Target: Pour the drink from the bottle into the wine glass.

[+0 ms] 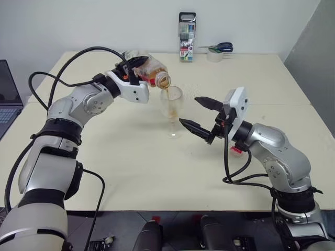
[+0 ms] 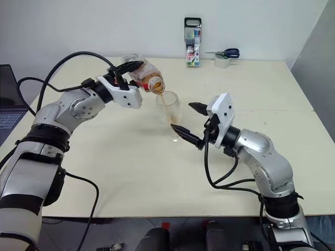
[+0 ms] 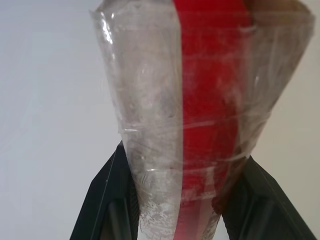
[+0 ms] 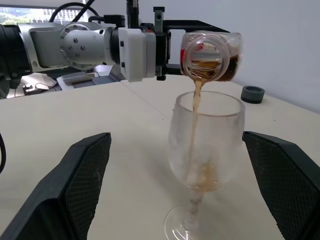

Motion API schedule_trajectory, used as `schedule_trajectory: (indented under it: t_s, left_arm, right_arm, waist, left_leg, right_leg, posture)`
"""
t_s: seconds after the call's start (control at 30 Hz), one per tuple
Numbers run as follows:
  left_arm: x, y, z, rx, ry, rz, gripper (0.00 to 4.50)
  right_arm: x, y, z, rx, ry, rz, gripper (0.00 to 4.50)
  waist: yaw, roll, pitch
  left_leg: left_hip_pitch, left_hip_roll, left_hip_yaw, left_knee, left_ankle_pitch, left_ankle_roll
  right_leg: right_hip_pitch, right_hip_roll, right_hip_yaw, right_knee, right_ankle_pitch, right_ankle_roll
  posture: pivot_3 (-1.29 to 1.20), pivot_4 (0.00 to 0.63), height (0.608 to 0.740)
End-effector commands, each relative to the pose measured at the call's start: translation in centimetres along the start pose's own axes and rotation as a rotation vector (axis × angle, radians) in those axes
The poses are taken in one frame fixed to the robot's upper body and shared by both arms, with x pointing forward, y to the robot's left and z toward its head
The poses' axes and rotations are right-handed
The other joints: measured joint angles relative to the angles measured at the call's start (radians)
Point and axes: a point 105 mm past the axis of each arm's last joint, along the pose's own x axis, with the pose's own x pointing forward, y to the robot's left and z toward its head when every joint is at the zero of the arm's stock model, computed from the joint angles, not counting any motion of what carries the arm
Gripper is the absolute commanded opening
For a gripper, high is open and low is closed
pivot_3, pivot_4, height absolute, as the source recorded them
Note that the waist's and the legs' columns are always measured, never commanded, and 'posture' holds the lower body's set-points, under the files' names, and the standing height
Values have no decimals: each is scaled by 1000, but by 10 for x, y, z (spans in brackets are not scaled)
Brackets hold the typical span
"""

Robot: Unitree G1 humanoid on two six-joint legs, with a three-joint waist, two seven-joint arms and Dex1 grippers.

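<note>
My left gripper point(image 1: 133, 69) is shut on the bottle point(image 1: 152, 70), a clear plastic one with a red label strip point(image 3: 210, 100). The bottle is tipped with its open mouth over the wine glass point(image 1: 171, 104). A thin stream of the reddish-brown drink point(image 4: 196, 100) falls from the mouth into the bowl, and a little has gathered at the bottom point(image 4: 202, 177). The glass stands upright on the table. My right gripper point(image 1: 189, 110) is open, with both black fingers short of the glass and apart from it.
A marker case point(image 1: 187, 36) stands at the table's far edge, with scissors point(image 1: 220, 48) lying on a tape roll point(image 1: 214, 55) beside it. A laptop point(image 1: 8, 94) sits at the far left. A small red thing point(image 1: 236, 150) lies under my right forearm.
</note>
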Motion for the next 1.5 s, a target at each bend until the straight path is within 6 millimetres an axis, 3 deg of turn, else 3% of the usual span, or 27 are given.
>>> schedule_trajectory:
  t_s: [0.03, 0.6, 1.07, 1.5]
  left_arm:
    - [0, 25, -4, 40, 1, 73, 1684]
    - [1, 30, -8, 70, 10, 81, 1684]
    - [2, 34, -8, 99, 5, 80, 1684]
    - [4, 39, -8, 122, -1, 81, 1684]
  right_arm:
    - [0, 9, 7, -30, -28, 5, 4500]
    - [-7, 2, -7, -22, 24, -94, 4500]
    - [-2, 14, -12, 27, 18, -106, 4500]
    - [0, 12, -11, 35, -3, -145, 4500]
  waist:
    - [0, 0, 0]
    - [-3, 0, 0]
    - [-5, 0, 0]
    - [-5, 0, 0]
  left_leg:
    - [0, 0, 0, 0, 0, 0]
    - [0, 0, 0, 0, 0, 0]
    - [0, 0, 0, 1, 0, 0]
    - [0, 0, 0, 1, 0, 0]
  right_leg:
    - [0, 0, 0, 0, 0, 0]
    - [-1, 0, 0, 1, 0, 0]
    - [-1, 0, 0, 3, 0, 0]
    - [-1, 0, 0, 3, 0, 0]
  posture:
    - [0, 150, 740]
    - [0, 150, 740]
    - [0, 150, 740]
    - [0, 150, 740]
